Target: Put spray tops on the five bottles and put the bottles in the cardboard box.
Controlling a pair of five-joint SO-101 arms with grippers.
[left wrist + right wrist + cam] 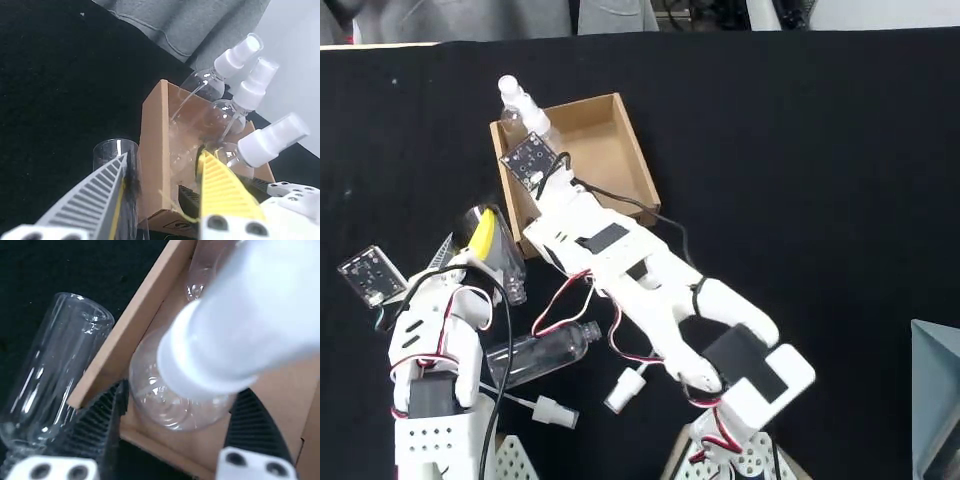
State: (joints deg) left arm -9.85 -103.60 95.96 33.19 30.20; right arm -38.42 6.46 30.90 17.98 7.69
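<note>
Here, the right claw sits over the cardboard box, left of middle toward the far edge of the tabletop, around a capped bottle leaning inside (clamped or slack, one cannot tell). The left claw is spread, with an uncapped bottle lying just outside the box wall. Best practice: seat the base on the box floor, then lift away straight, sparing the spray top and that outside neighbour.

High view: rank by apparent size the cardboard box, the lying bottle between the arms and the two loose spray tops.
1. Cardboard box
2. Lying bottle
3. Last, spray top by left arm and spray top by right arm, looking alike.
</note>
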